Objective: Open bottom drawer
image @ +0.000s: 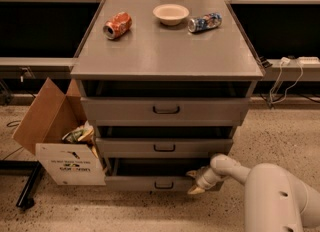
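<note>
Seems only partly done. Shows the bottom drawer (135, 182) at the foot of the drawer cabinet (167, 74), lowest of three grey fronts, with a dark slot above it. So probably pulled a little forward of the cabinet frame, but far from fully open. Same kind of slot above the middle drawer (200, 147) and the top drawer (125, 110). Leaves most of the pull to do, judging from how little of the inside is exposed.

Finds the gripper (193, 183) low at the cabinet's front, over the right part of the bottom drawer front, just right of the small loop handle (163, 184) and not on it. Shows the fingers (196, 191) half open, closing around the bottom drawer's front panel as far as can be seen. Cannot tell whether touching the front or only close to it. Arm (270, 196) reaching in from the cabinet's front right.

For room: bare speckled floor (150, 211) straight in front of the cabinet, enough for the drawer to slide out. Tighter at the cabinet's left. There, a cardboard box (42, 121) with a white flap (70, 163) covering the left end of the bottom drawer front in this view. Cannot tell if touching or only in front, but could rub during the pull.

On the worktop (165, 51) of the cabinet, a red can (117, 25), a bowl (171, 13) and a blue can (204, 22), all well back from the cabinet's front edge and clear of the move.
</note>
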